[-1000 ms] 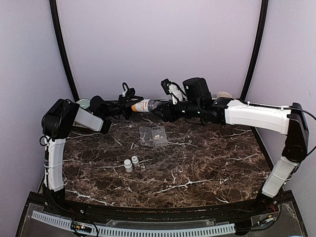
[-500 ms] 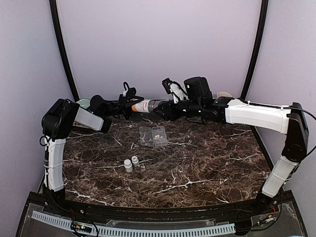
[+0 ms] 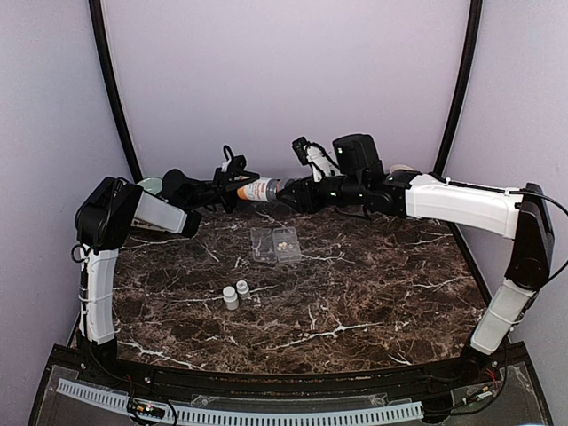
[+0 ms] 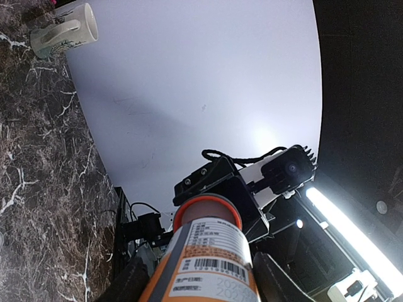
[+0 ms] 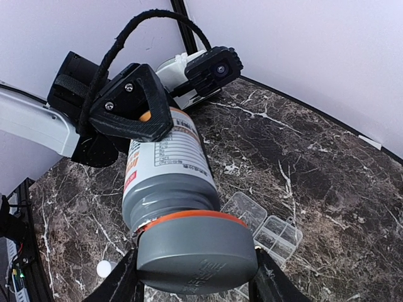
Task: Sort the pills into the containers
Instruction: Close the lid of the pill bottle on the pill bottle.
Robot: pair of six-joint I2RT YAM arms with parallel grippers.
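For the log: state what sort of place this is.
Probably a robot test booth: a plain lilac backdrop wraps a marble-patterned tabletop, the left arm and right arm are bolted at its near edge, and the left tool and right tool hold one orange bottle.

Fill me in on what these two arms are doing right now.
Both arms hold one orange bottle in the air over the back of the table. The left hand grips its body while the right hand clamps its grey cap, probably to unscrew it. The clear pill box lies on the table below, a few pills in it. Two small white bottles stand nearer the arms' bases.
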